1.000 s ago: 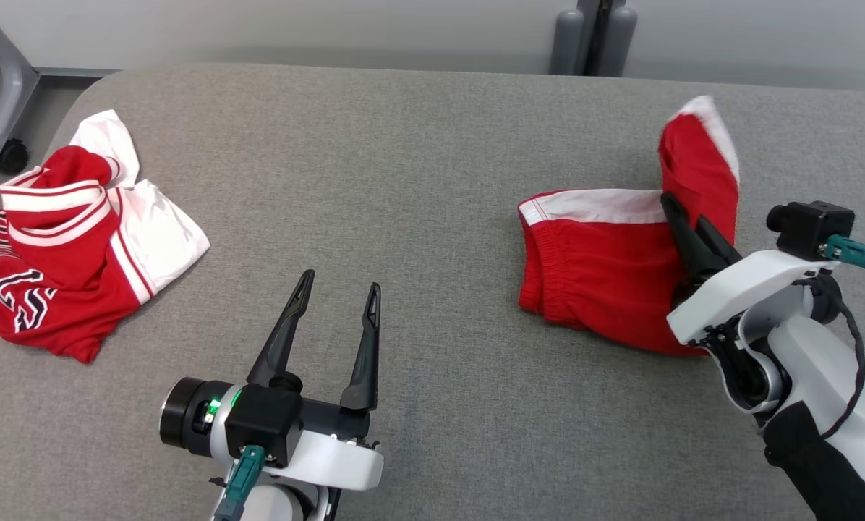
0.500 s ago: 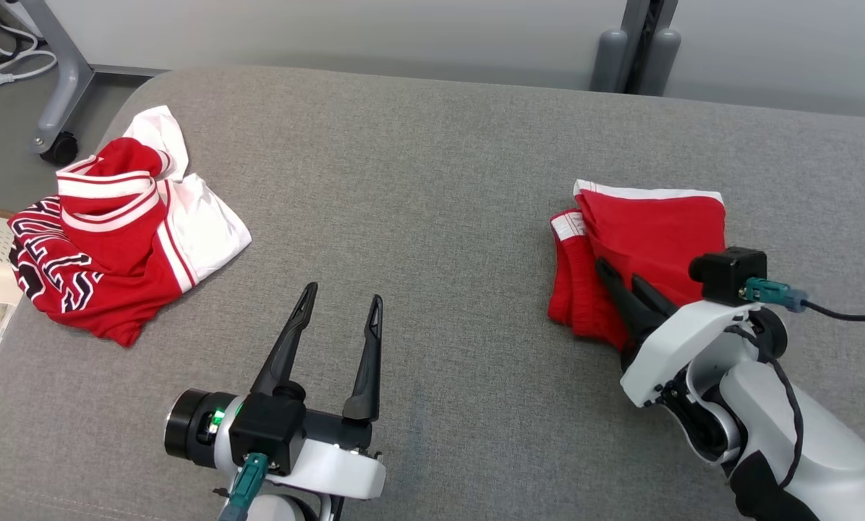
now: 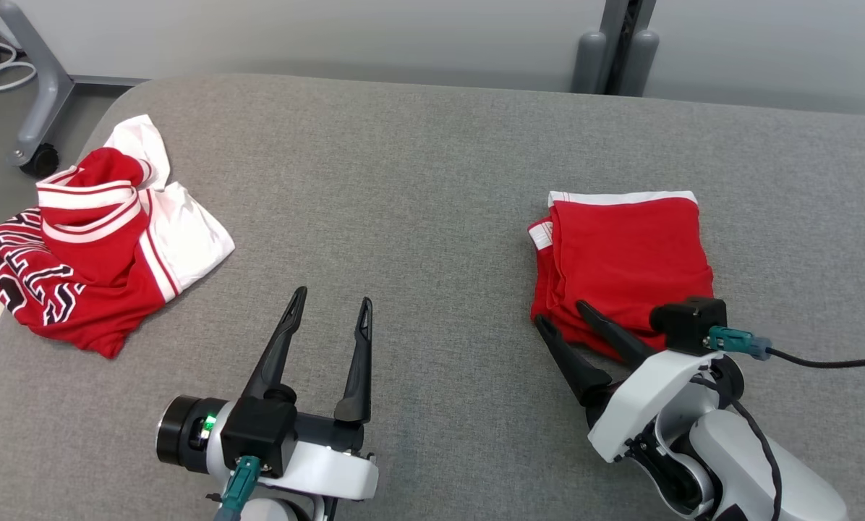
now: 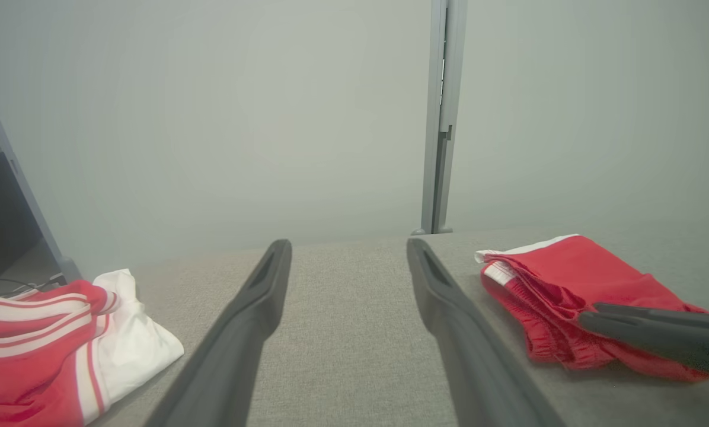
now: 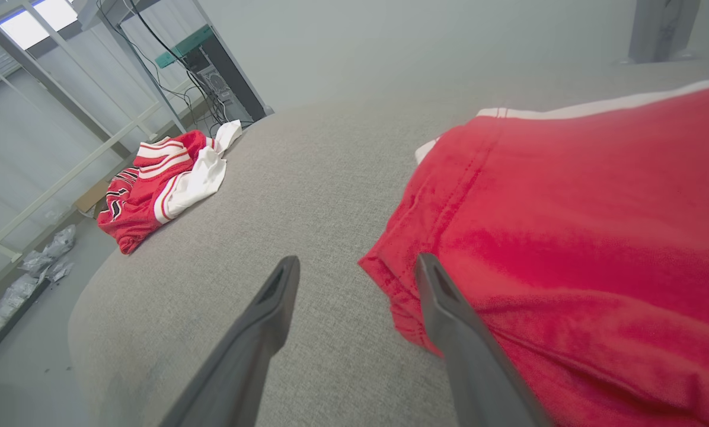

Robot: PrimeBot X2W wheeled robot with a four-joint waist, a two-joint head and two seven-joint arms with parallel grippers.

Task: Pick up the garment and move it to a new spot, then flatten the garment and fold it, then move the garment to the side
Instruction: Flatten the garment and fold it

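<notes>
The garment, red shorts with a white band, lies folded flat on the right of the grey padded table. My right gripper stands open at the fold's near left corner, one finger over the red cloth's edge, the other over bare table, holding nothing. The right wrist view shows the same: that gripper straddles the corner of the shorts. My left gripper is open and empty over the table's near middle. From the left wrist, that gripper points at the back wall, the shorts to its right.
A crumpled red and white jersey lies at the table's left edge, also seen as the jersey from the right wrist. A grey post stands behind the table and a wheeled frame leg beside its far left corner.
My right gripper laid the raised flap of the shorts down, opened, let go and drew back toward me. The shorts now lie flat. The head camera shifted; the left arm stayed put.
</notes>
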